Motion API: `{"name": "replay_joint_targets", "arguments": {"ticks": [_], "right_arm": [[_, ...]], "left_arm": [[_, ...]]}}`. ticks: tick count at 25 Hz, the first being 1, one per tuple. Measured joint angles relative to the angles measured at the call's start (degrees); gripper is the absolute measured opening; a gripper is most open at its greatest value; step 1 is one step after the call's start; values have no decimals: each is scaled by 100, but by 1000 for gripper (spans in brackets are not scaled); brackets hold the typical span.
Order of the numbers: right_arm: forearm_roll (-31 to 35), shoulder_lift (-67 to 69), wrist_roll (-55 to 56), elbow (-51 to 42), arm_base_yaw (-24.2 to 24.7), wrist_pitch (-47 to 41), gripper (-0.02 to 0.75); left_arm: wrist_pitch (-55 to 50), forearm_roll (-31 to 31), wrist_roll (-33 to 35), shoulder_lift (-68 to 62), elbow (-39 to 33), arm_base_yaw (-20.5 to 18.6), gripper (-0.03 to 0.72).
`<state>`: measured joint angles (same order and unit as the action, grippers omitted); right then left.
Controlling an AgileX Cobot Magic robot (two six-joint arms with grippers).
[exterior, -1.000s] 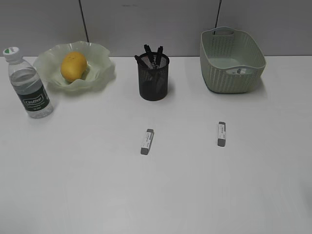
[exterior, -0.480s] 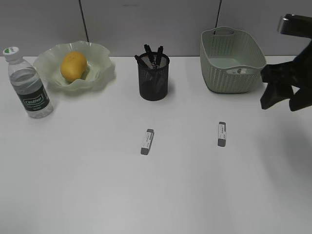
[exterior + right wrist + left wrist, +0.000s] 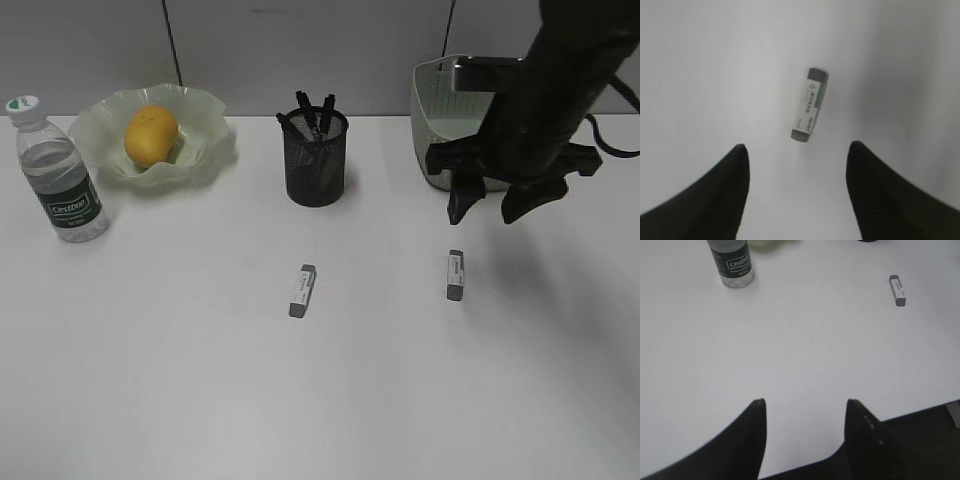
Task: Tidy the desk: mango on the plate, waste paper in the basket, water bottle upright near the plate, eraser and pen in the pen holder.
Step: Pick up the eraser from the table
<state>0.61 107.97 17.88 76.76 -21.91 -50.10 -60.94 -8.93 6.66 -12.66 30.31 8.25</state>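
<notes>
**Right gripper hangs open above the right-hand eraser**

Your right gripper [image 3: 492, 206] is spread wide with nothing between its fingers, hanging over the desk [image 3: 300, 400] just above the right eraser [image 3: 455, 275], which lies flat and untouched. Your left gripper [image 3: 805, 410] is also parted and empty, held well above the near edge of the desk; it does not show in the outside view.

Your right arm covers most of the basket [image 3: 435, 95], so you cannot see whether the paper scrap is inside. In the left wrist view the bottle is cut off at the top.

Count two erasers: the one under your gripper and a second [image 3: 301, 290] lying in front of the pen holder [image 3: 315, 165]. One mango [image 3: 150, 135] sits on the plate [image 3: 205, 150]. One bottle [image 3: 58, 175] stands upright just beside the plate. The pen holder holds several dark pens [image 3: 312, 112]; how many is hard to tell.

Half a second ago the right arm was only at the right edge of the outside view; it has since swung in over the eraser. Nothing on the desk has shifted.
</notes>
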Motion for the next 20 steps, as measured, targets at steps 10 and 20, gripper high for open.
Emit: {"name": "replay_joint_targets", "arguments": {"ticks": [10, 20], "right_arm": [[-61, 1011, 423, 405, -71, -106, 484], [-61, 1613, 542, 409, -65, 83, 472]], "left_arm": [[0, 0, 0, 0, 0, 0, 387], [-2, 0, 0, 0, 0, 0, 387]]}}
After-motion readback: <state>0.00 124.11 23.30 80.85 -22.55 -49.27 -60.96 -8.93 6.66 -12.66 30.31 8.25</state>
